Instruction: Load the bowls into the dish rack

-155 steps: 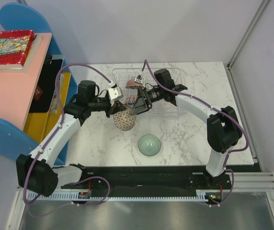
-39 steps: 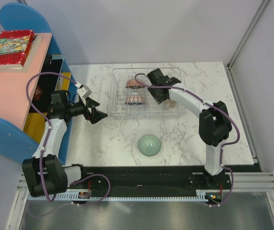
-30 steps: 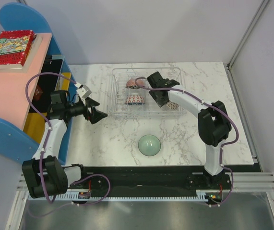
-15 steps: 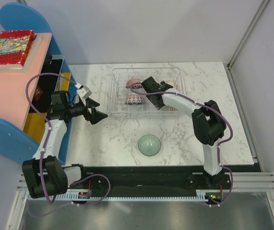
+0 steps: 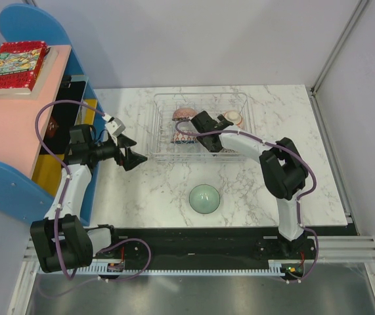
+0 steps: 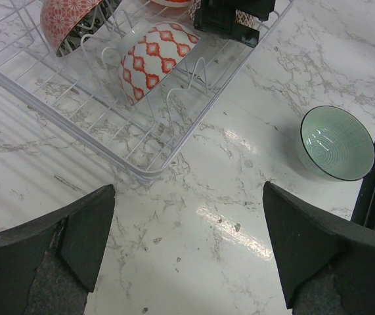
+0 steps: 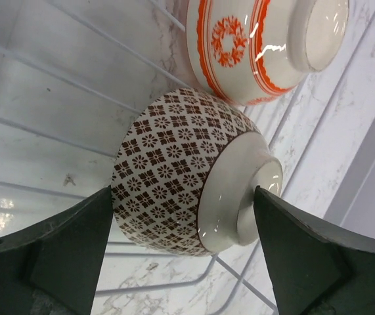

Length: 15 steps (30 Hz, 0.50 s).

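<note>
The clear dish rack (image 5: 157, 128) stands at the back of the table. In the right wrist view a brown lattice-patterned bowl (image 7: 174, 177) lies on its side on the rack wires (image 7: 36, 125). My right gripper (image 7: 184, 197) is open and straddles it, one fingertip by the rim and one by the foot. An orange-banded bowl (image 7: 253, 46) stands just behind it. An orange-and-white patterned bowl (image 6: 154, 62) and a red bowl (image 6: 69, 20) sit in the rack. The mint-green bowl (image 5: 205, 198) stands upright on the table. My left gripper (image 5: 129, 158) hovers open and empty left of the rack.
A blue and pink shelf (image 5: 16, 125) with a book (image 5: 13, 65) on top stands at the left edge. A black rail (image 5: 200, 239) runs along the near edge. The right arm (image 5: 253, 141) lies across the rack's front right corner.
My right gripper has moved right and down into the rack and its jaws have widened around the lattice-patterned bowl. The left arm has moved left and its gripper has opened.
</note>
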{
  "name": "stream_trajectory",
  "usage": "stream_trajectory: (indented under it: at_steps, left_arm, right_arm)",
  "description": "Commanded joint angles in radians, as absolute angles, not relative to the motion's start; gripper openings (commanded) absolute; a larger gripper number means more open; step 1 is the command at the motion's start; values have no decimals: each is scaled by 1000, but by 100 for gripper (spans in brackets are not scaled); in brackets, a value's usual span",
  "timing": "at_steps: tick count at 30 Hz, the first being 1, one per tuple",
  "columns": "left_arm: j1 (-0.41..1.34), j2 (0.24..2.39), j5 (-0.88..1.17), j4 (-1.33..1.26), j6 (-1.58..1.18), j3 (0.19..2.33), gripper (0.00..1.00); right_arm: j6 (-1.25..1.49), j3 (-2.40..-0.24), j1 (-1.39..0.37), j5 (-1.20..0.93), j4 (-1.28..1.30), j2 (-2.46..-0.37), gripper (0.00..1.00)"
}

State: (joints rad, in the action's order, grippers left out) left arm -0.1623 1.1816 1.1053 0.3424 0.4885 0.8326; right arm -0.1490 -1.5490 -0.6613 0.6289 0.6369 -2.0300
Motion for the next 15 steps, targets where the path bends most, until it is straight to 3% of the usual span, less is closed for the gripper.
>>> stream_trajectory:
  at_steps: [1,15]
  left_arm:
    - [-170,1157,1140,334,518,833,100]
    - [-169,1160,1138,336,520,833,100]
  right_arm:
    - [-120,-1488,-689,463,716,-2057,93]
    - [-146,-1563,-704,362,758,-1918,97]
